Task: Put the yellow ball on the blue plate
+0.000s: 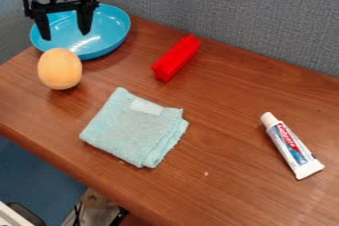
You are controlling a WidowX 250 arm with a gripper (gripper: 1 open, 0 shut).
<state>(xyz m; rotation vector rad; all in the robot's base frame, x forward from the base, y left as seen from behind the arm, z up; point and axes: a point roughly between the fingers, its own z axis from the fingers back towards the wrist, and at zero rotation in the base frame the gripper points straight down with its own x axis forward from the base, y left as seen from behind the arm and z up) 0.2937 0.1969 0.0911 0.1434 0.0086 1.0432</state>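
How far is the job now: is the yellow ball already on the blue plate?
Not yet. Nothing looks done: the yellow ball lies on the table, beside the blue plate, which holds nothing. In hand: the gripper hangs over the plate, jaws open and empty. Left: grasp, carry, place.

Bare wooden table [232,96] is seen around the yellow ball [58,69] on its near, left and right sides, so open access is offered there. The short stretch between the ball and the blue plate [106,40] is unobstructed, though the space above the plate's left part is occupied by the gripper [63,26], with fingers spread. The teal cloth [135,126] lies near the ball's right; the red block [176,57] is found right of the plate. The toothpaste tube [290,144] is set well apart.
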